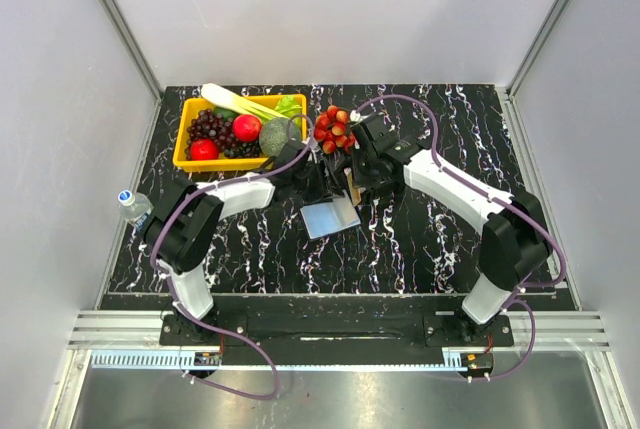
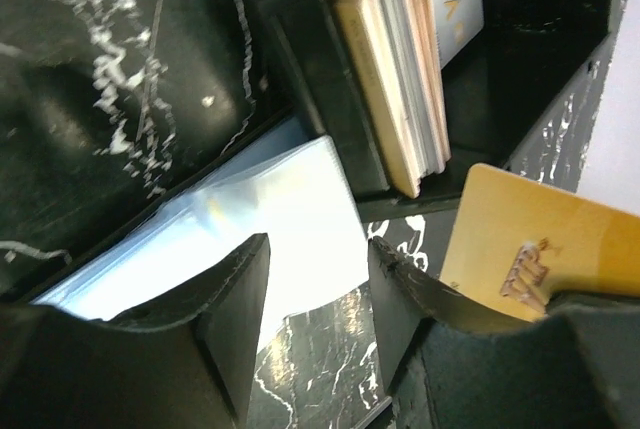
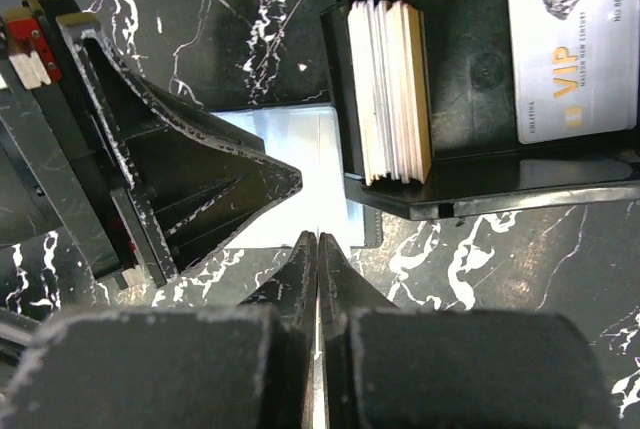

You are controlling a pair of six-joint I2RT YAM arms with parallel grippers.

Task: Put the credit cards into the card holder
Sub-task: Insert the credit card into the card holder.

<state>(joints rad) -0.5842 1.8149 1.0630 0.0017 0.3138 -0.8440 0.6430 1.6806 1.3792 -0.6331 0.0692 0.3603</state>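
Note:
The card holder (image 1: 331, 218) lies open at the table's middle, light-blue inside up; it also shows in the left wrist view (image 2: 270, 219) and the right wrist view (image 3: 305, 139). My left gripper (image 2: 318, 244) is open and empty just above it, also seen in the top view (image 1: 312, 184). My right gripper (image 3: 318, 239) is shut on a gold credit card (image 2: 520, 234), which it holds on edge beside the holder (image 1: 350, 187). A stack of credit cards (image 3: 390, 89) stands in a black tray (image 3: 480, 199), with a white VIP card (image 3: 572, 54) lying flat in it.
A yellow basket (image 1: 182, 159) of toy fruit and vegetables stands at the back left. A cluster of red fruits (image 1: 333, 129) lies just behind the grippers. A water bottle (image 1: 133, 206) lies at the table's left edge.

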